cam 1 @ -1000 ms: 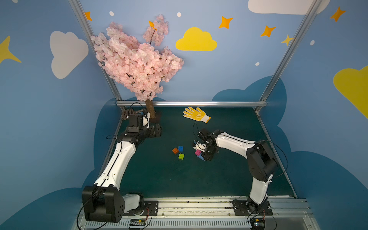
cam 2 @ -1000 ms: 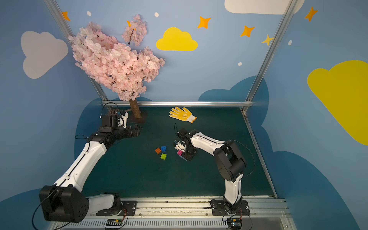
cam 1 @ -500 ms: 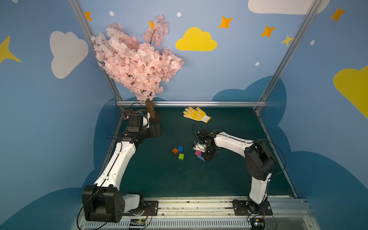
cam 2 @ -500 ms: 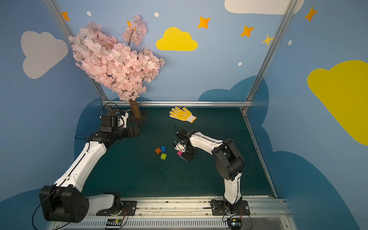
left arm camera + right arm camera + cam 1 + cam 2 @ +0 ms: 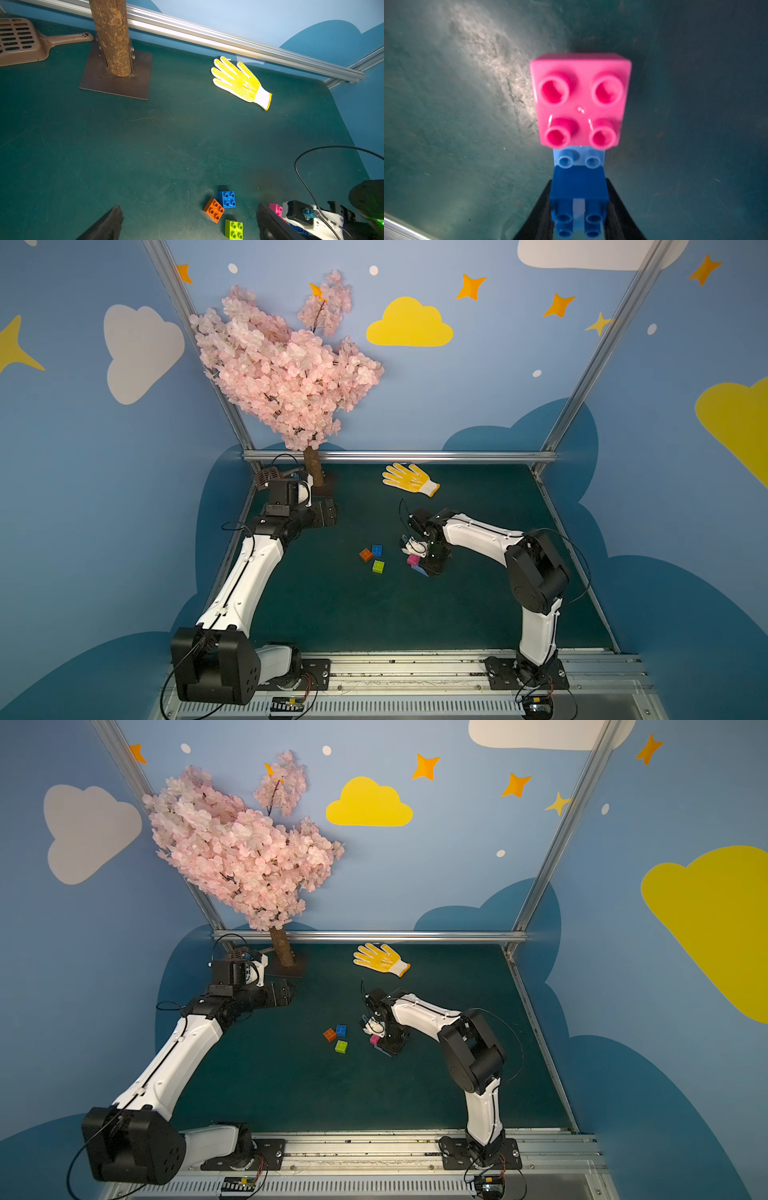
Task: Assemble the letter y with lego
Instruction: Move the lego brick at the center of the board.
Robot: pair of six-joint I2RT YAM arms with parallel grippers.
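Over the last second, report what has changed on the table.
The right arm's elbow swung slightly inward. The right tool stays shut on the pink-and-blue stack, in place. The left tool, open, the orange brick, blue brick, green brick and glove have not moved.

3 loose bricks (image 5: 377,550) at centre; joined bricks (image 5: 413,560) just right; glove (image 5: 410,479) behind; tree (image 5: 312,466) far back-left.

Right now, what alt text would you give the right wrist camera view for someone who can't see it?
The right claw grips a dark blue brick between two black fingers. It sits on a light blue bar, with a pink brick on the bar's other end, against a blurred green mat.
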